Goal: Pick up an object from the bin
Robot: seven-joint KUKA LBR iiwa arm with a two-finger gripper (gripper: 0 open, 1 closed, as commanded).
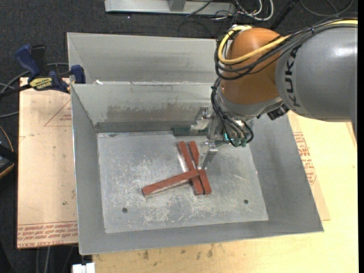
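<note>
Near the middle of the bin's floor, a little toward the right, lie the only likely candidates for a pick: flat red-brown bars crossed over one another. Two short red-brown bars (187,155) run side by side, from the back toward the front. A long red-brown bar (166,184) lies across them a little forward of their middles and points off to the front left. The crossing matters, because where the bars overlap they press on each other and a pull there would probably drag more than one. The back ends of the short pair lie flat and free of the long bar, so they look like the easier place to take hold.

The claw (203,159) hangs exactly there, low over the right-hand bar of the pair and above the crossing point. It points almost straight down, which suits a thin flat piece that has to be pinched by its long edges. I cannot tell whether the claw is wide or narrow, nor whether it touches the bar. Nothing can be seen held in it, so I judge that the grasp is not yet made.

A small dark block (182,131) sits against the foot of the back wall, just beside the wrist and apart from the bars.

The grey metal bin (85,152) has sloping walls, which tend to send loose things toward the flat middle. The arm's orange wrist cover (250,61) and its yellow cables stand over the back right corner.
</note>
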